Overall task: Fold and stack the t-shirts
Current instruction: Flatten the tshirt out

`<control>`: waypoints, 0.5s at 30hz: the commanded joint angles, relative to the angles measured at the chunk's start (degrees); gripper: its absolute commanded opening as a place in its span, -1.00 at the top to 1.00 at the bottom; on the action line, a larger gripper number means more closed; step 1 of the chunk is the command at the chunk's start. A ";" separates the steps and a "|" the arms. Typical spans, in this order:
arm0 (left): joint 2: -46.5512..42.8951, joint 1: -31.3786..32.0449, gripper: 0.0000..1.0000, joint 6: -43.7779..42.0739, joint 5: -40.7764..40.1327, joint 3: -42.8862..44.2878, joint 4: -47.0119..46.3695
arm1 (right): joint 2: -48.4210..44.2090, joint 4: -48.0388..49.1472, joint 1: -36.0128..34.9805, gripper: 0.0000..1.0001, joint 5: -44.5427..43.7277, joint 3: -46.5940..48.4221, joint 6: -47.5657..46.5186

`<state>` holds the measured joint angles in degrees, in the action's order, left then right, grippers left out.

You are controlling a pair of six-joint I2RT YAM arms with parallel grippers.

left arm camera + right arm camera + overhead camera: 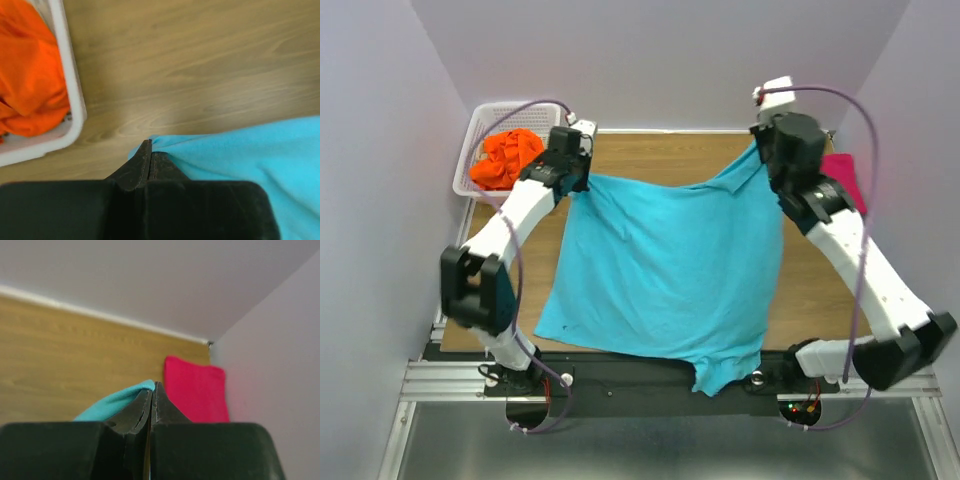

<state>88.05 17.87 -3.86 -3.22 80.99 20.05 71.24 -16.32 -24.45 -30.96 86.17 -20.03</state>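
table [810, 290]: wooden, carrying the whole job.
turquoise shirt [670, 270]: spread across the middle, near hem drooping over the front edge, far corners pulled apart, probably to flatten it for folding.
basket [480, 125]: white lattice, far left corner, keeping the undone laundry out of the way.
orange shirt [505, 158]: crumpled inside the basket, looks unfolded, waiting its turn.
pink shirt [845, 175]: far right by the wall, looks folded flat, likely the start of the stack.
left gripper [150, 155]: pinched tight on the turquoise shirt's far-left corner.
right gripper [151, 395]: clamped on the far-right corner, lifted off the wood.
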 commanded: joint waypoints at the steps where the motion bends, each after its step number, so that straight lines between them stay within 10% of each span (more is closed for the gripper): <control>1: 8.75 -0.29 1.00 -0.80 -8.90 5.20 -4.59 | 4.68 8.30 3.96 0.99 3.86 -4.60 1.21; 15: 33.15 -0.90 1.00 -1.94 -15.14 22.89 -5.81 | 28.33 15.26 12.05 0.99 13.20 -3.38 6.84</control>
<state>121.36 17.72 -5.21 -15.75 100.40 16.71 97.27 -7.18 -13.06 -20.12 78.76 -14.98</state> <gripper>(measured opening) 0.026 0.013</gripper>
